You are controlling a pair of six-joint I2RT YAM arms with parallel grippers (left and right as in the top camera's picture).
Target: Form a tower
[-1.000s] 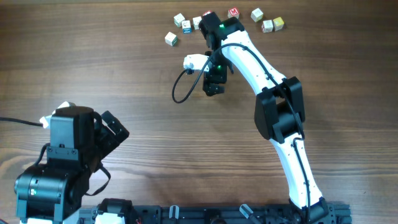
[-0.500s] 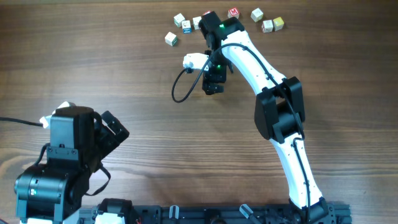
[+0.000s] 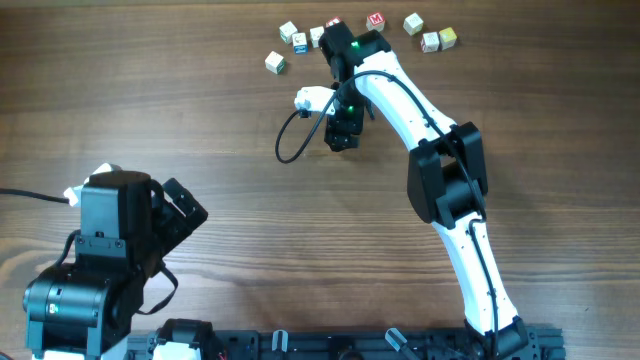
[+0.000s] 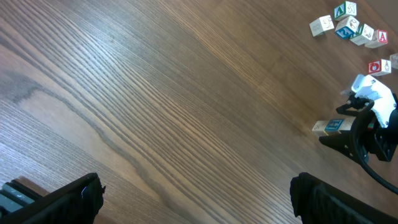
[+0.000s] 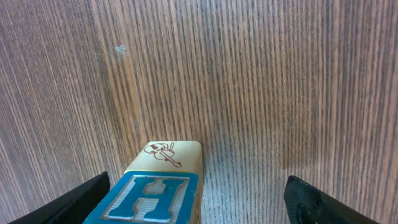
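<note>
Right wrist view: the tower [image 5: 158, 186] stands between the open jaws of the right claw [image 5: 196, 199], off-centre and close to one jaw. Closing now could shove and topple it. The left claw [image 4: 199, 199] hangs open, empty.

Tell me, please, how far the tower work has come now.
Done: a short tower stands, apparently two high, with a blue H cube on a yellowish cube. In hand: the right gripper has its open jaws either side of it, gripping nothing. Left: the loose cubes beyond it are not yet stacked; the left gripper hangs open, empty.
</note>
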